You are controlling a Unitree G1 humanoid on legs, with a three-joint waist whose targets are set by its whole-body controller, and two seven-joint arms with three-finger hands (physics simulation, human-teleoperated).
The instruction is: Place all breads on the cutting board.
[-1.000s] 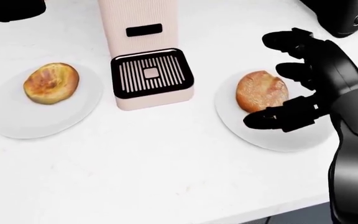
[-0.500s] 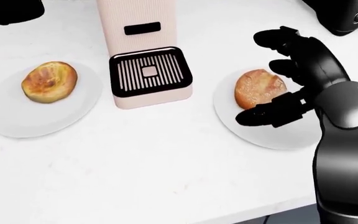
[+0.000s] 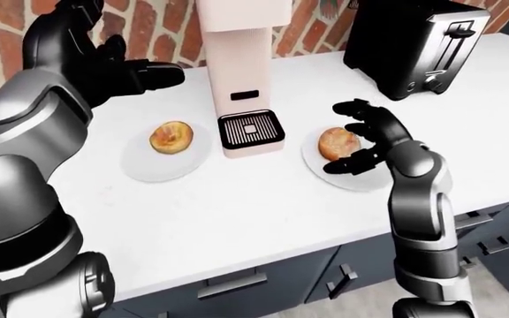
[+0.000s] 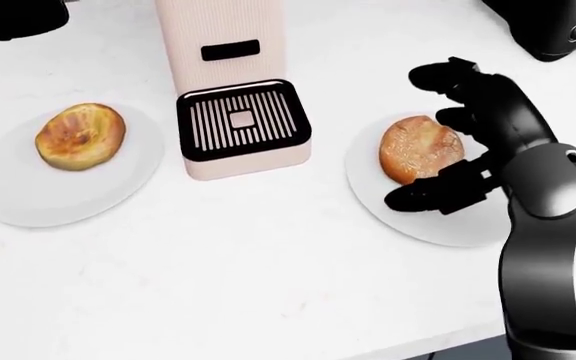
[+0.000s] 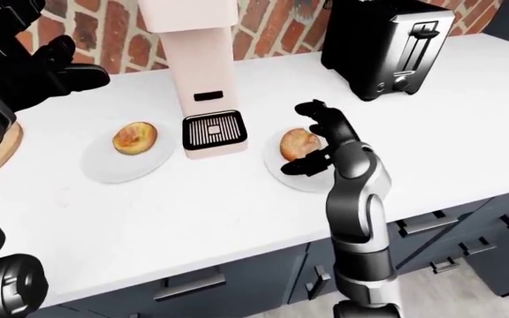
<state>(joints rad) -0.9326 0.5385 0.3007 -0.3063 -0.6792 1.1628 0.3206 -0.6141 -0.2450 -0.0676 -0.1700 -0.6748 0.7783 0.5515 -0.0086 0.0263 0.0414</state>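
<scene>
The white surface (image 4: pixel 248 277) carries two breads, each on its own plate: left bread (image 4: pixel 80 136), right bread (image 4: pixel 418 148). Right hand (image 4: pixel 458 142) cups the latter, fingers apart; left hand (image 3: pixel 117 69) open, raised.

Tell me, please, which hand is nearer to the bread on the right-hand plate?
Right. The right hand has its open fingers around that bread, while the left hand is raised far away, beyond the coffee machine.

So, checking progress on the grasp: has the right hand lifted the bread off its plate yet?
No. In the head view the bread lies on its white plate, with the open right hand cupped beside it.
</scene>
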